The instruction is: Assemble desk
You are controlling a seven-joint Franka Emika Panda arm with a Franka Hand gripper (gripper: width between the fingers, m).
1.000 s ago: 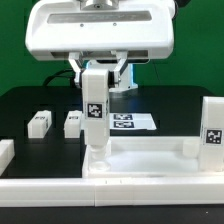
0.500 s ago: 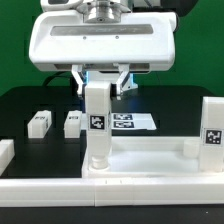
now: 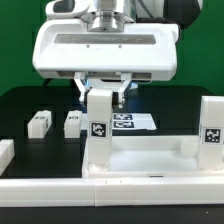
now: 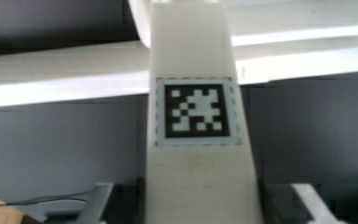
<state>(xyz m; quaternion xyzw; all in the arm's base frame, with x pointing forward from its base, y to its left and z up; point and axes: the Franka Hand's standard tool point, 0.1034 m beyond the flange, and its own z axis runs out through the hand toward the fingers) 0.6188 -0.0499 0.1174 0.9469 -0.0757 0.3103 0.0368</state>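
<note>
The white tabletop (image 3: 150,160) lies near the front. One tagged leg (image 3: 212,125) stands upright at its corner on the exterior view's right. My gripper (image 3: 101,93) is shut on the top of a second tagged leg (image 3: 98,135), held upright with its lower end at the tabletop's corner on the exterior view's left. In the wrist view this leg (image 4: 201,120) fills the middle, its tag facing the camera, between my fingers (image 4: 110,205). Two loose legs (image 3: 39,123) (image 3: 72,122) lie on the black mat behind.
The marker board (image 3: 130,122) lies on the mat behind the held leg. A long low white bar (image 3: 110,195) runs along the front, and a white block (image 3: 5,152) sits at the exterior view's left edge.
My gripper has come down and slightly toward the exterior view's right with the leg. The leg's top and tag sit lower, and its lower end has reached the tabletop corner.
</note>
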